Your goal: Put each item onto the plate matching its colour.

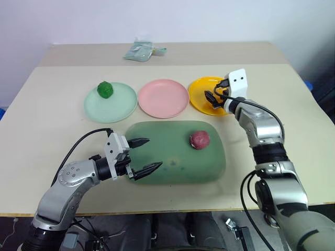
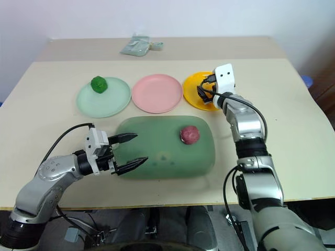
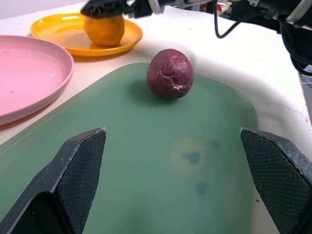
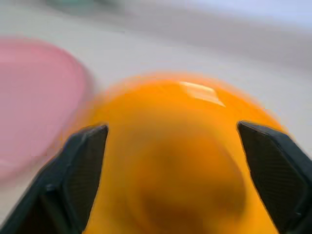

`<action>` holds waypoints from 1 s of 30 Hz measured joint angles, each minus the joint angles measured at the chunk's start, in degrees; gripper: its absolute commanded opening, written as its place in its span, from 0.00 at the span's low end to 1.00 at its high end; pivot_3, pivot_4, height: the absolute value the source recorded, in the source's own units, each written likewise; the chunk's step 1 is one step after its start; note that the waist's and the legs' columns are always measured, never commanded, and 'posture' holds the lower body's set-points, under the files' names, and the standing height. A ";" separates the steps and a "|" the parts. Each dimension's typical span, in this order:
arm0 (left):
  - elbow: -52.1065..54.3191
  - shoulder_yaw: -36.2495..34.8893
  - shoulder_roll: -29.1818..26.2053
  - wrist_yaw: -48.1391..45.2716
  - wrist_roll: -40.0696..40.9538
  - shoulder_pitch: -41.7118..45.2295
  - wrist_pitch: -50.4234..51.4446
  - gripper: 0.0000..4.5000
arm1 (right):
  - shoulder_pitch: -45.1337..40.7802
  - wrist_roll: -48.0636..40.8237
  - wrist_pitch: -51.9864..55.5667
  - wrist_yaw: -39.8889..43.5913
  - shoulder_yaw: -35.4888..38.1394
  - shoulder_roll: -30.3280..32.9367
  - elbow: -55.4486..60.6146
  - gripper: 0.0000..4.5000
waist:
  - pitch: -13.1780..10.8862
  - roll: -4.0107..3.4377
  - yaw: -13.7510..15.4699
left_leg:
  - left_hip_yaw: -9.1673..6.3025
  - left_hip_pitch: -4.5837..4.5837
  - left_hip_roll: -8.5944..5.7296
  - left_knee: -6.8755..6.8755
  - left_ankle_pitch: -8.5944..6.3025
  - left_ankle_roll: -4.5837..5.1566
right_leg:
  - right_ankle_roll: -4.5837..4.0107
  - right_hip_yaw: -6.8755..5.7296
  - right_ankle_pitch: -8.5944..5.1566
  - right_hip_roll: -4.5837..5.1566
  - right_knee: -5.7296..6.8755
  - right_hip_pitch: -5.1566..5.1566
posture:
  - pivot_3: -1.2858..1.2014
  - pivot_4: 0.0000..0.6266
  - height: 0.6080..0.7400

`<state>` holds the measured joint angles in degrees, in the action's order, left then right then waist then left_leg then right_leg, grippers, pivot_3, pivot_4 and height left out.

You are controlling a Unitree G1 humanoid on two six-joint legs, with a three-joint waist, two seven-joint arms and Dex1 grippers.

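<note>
A dark green ball (image 1: 105,89) lies on the mint green plate (image 1: 123,104). The pink plate (image 1: 163,98) holds nothing. On the yellow-orange plate (image 1: 199,89) sits the orange ball (image 3: 104,29), and my right gripper (image 1: 212,100) hovers just over it, open, its fingers apart on either side in the right wrist view. A maroon ball (image 1: 199,139) rests on the right part of the translucent green tray (image 1: 172,167). My left gripper (image 1: 145,155) stands open over the tray's left end, pointing toward the maroon ball (image 3: 170,73), well short of it.
A crumpled pale green bag (image 1: 141,51) lies at the table's far edge. The tray sits in front of the row of plates. Bare tabletop (image 1: 47,120) lies left of the tray and to the right of the yellow-orange plate.
</note>
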<state>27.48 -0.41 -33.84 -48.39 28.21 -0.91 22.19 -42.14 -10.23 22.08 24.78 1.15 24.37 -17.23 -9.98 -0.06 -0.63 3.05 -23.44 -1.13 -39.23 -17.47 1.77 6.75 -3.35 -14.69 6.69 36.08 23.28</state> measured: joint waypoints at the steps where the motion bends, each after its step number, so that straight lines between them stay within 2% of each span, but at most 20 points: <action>1: 0.01 -0.19 -0.18 -0.01 0.00 -0.62 0.03 1.00 | 3.44 -2.01 -0.43 4.69 -0.18 2.01 5.98 0.98 | 0.00 0.01 0.34 | -0.05 -0.02 -0.02 -0.01 -0.02 0.04 | 0.00 -0.01 0.00 0.01 -0.06 -0.06 | 0.52 0.24 1.00; 5: -0.14 -0.64 -0.88 -0.24 0.01 -0.93 -0.07 1.00 | 18.22 -10.43 1.64 21.17 -1.30 10.57 23.48 0.98 | 0.01 0.02 1.33 | -0.06 0.03 -0.04 -0.09 -0.09 0.14 | 0.01 -0.01 0.00 0.06 -0.13 -0.18 | 0.52 0.24 1.00; 7: -0.60 -0.75 -1.03 -0.51 -0.01 -0.57 -0.08 1.00 | 24.24 -12.04 3.60 26.22 -3.29 13.75 28.56 0.98 | 0.00 0.02 1.28 | -0.05 0.07 -0.05 -0.11 -0.09 0.15 | 0.01 -0.01 0.01 0.09 -0.22 -0.20 | 0.52 0.24 1.00; 12: -1.26 -0.48 -1.03 -1.57 -0.03 1.56 -0.19 1.00 | 25.45 -9.31 4.54 26.03 -6.13 14.44 29.39 0.98 | 0.01 0.01 0.71 | -0.06 0.17 -0.01 -0.11 -0.01 0.01 | -0.02 0.03 0.00 0.07 -0.04 -0.15 | 0.52 0.24 1.00; 14: -1.63 -0.46 -1.03 -1.69 -0.08 1.76 -0.19 1.00 | 24.82 -7.78 4.57 24.62 -6.92 13.77 27.73 0.86 | 0.01 0.01 0.83 | -0.06 0.13 -0.02 -0.10 -0.01 0.01 | -0.02 0.02 0.00 0.07 -0.06 -0.12 | 0.52 0.24 1.00; 17: -1.74 -0.53 -1.25 -1.76 -0.09 1.65 -0.19 1.00 | 23.69 -7.34 4.54 23.82 -7.15 11.46 27.02 0.62 | 0.01 0.00 0.94 | -0.05 0.07 -0.03 -0.10 -0.01 0.01 | -0.02 0.02 0.00 0.07 -0.09 -0.07 | 0.52 0.24 1.00; 21: -1.96 -1.62 -1.98 -1.27 -0.23 0.23 -0.31 1.00 | 21.00 -6.94 3.79 23.05 -7.50 8.86 27.02 0.62 | 0.01 0.01 1.08 | -0.06 0.08 -0.03 -0.11 -0.01 0.00 | -0.02 0.02 0.00 0.08 -0.10 -0.08 | 0.52 0.24 1.00; 24: -2.75 -3.61 -1.97 -0.34 -0.27 -0.83 -0.73 1.00 | 17.35 -6.38 3.00 20.49 -7.82 4.17 25.02 0.62 | 0.01 0.01 0.96 | -0.06 0.09 -0.02 -0.11 0.00 -0.01 | -0.02 0.02 0.00 0.07 -0.08 -0.07 | 0.52 0.24 1.00; 26: -4.33 -5.66 -1.66 0.76 -0.57 -1.21 -1.99 1.00 | 11.36 -3.92 2.24 15.30 -8.07 -1.79 18.90 0.62 | 0.01 0.01 0.33 | -0.05 0.10 -0.02 -0.10 0.03 -0.07 | -0.02 0.02 0.00 0.05 -0.02 -0.04 | 0.52 0.24 1.00; 30: -8.89 -10.08 0.33 5.26 -2.86 -1.19 -5.80 1.00 | -3.52 2.70 -0.11 1.23 -8.14 -12.86 -0.60 0.62 | 0.01 0.00 -0.41 | -0.10 0.07 -0.02 0.05 0.10 -0.19 | -0.13 -0.01 -0.06 -0.01 0.08 0.11 | 0.52 0.24 1.00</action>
<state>18.59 -10.49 -33.51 -43.13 25.35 -2.11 16.39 -45.66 -7.53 21.97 26.01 -6.99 11.51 -17.83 -9.97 -0.06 -1.04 2.95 -23.37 -1.15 -39.18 -17.37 1.59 6.62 -3.36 -14.75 6.67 36.16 23.39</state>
